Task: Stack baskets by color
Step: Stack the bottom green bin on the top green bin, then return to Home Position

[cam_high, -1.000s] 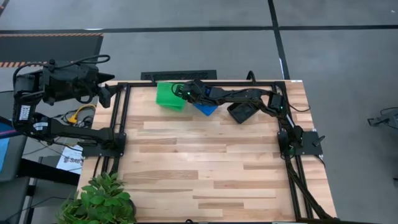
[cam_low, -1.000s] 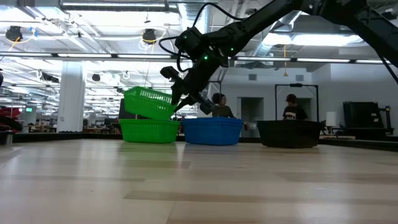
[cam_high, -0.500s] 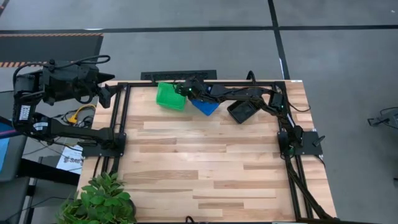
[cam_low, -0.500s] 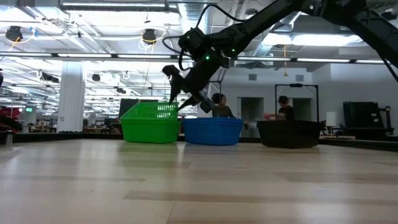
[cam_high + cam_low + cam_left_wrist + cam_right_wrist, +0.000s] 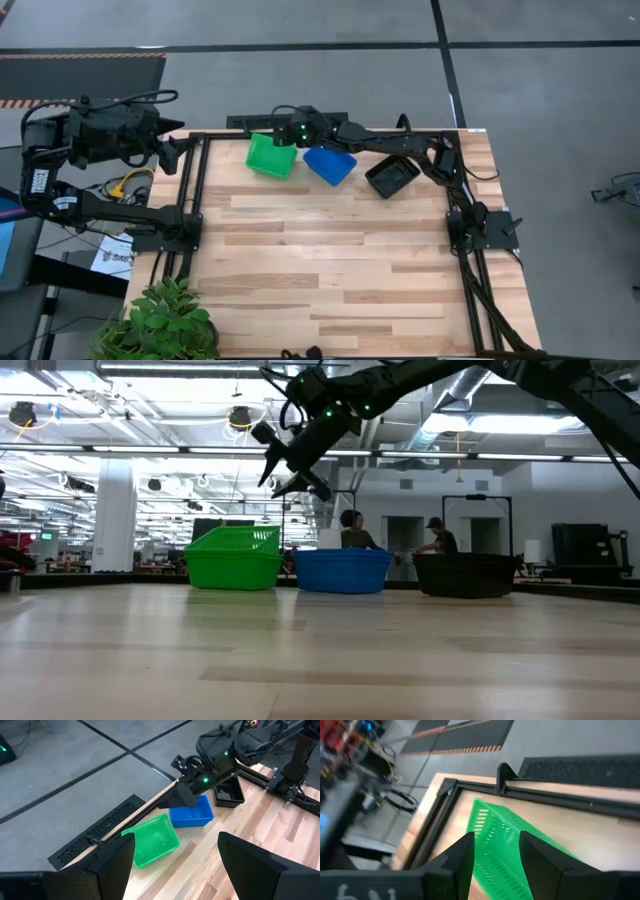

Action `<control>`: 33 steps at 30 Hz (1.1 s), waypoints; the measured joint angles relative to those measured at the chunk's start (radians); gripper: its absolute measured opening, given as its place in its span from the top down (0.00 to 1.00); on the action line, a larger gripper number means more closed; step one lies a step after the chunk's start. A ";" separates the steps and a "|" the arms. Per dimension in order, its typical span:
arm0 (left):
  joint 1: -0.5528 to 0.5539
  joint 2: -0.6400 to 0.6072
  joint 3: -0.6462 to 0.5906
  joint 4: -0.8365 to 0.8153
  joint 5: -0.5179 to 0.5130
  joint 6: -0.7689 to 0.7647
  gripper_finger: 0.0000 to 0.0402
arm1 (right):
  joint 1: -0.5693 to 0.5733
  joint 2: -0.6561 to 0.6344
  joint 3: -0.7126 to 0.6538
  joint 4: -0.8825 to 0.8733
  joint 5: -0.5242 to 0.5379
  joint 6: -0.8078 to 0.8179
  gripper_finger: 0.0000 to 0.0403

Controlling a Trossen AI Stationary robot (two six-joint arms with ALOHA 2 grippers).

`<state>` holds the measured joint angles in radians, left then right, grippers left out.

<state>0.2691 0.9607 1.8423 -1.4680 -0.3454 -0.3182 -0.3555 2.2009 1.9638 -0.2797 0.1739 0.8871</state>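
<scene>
Along the far edge of the wooden desk (image 5: pixel 330 260) sat three stacks of small perforated plastic baskets: bright green baskets (image 5: pixel 272 156) nearest the far left corner, blue baskets (image 5: pixel 330 165) just beside them, and black baskets (image 5: pixel 392 177) next along. The right gripper (image 5: pixel 287 463) hung above the green stack, its jaws parted and holding nothing, clear of the rim. The left gripper (image 5: pixel 175 865) waited off the desk's left edge, jaws wide apart and empty. No loose basket showed on the desk, so sorting looked finished. Judging by this, the step was a clean retreat: lift straight up before swinging away, so a finger would not catch the mesh and tip the stack.
</scene>
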 joint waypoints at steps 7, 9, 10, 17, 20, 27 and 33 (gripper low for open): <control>0.000 0.000 0.000 0.000 0.000 -0.001 0.32 | 0.005 0.002 0.043 -0.060 0.013 -0.145 0.59; 0.000 0.000 0.000 0.000 0.000 -0.001 0.32 | -0.007 0.002 0.045 -0.120 0.050 -0.171 0.59; 0.000 0.000 0.000 0.000 0.000 -0.001 0.32 | -0.014 0.002 0.044 -0.154 0.077 -0.182 0.60; 0.000 0.000 0.000 -0.001 0.000 -0.009 0.32 | -0.047 0.014 0.043 -0.240 0.146 -0.206 0.62; 0.000 0.000 0.000 -0.001 0.000 -0.009 0.32 | -0.043 0.035 0.046 -0.218 0.168 -0.200 0.62; 0.000 0.000 0.000 -0.001 -0.001 -0.010 0.32 | -0.027 0.083 0.041 -0.205 0.074 -0.135 0.64; 0.000 0.000 0.000 -0.001 -0.001 -0.009 0.32 | 0.000 0.115 0.041 -0.202 0.030 -0.134 0.66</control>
<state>0.2691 0.9611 1.8423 -1.4689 -0.3466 -0.3271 -0.3556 2.3155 2.0051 -0.4820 0.2038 0.7531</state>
